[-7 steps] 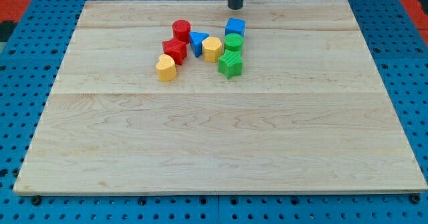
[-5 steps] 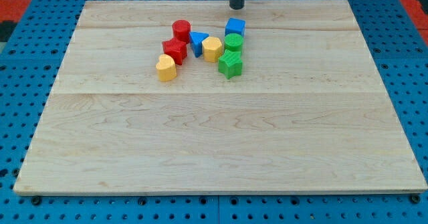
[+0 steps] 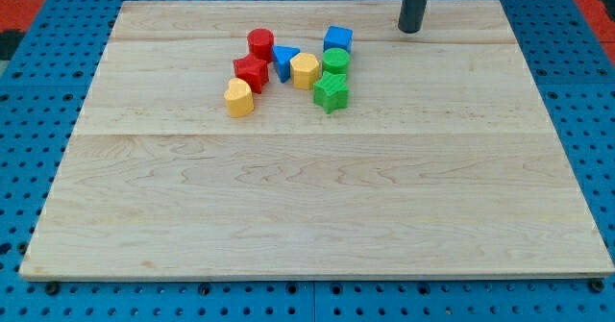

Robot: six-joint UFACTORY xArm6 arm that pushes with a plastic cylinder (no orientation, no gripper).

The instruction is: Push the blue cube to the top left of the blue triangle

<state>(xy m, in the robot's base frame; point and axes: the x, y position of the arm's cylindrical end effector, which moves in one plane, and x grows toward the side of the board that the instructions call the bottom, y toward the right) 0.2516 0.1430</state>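
Observation:
The blue cube [image 3: 338, 39] sits near the view's top, at the right end of a cluster of blocks. The blue triangle [image 3: 283, 59] lies to its left and slightly lower, between the red cylinder [image 3: 260, 42] and the yellow block [image 3: 306, 70]. My tip [image 3: 410, 30] is on the board to the right of the blue cube and a little higher in the view, apart from it by a clear gap.
A green cylinder [image 3: 335, 61] touches the blue cube from below, with a green star [image 3: 332, 92] under it. A red star-shaped block [image 3: 251, 72] and a yellow heart-shaped block [image 3: 239, 98] lie at the cluster's left. The wooden board [image 3: 307, 216] rests on a blue pegboard.
My tip has moved to the view's right and slightly down, from above the blue cube to its upper right. No block has moved.

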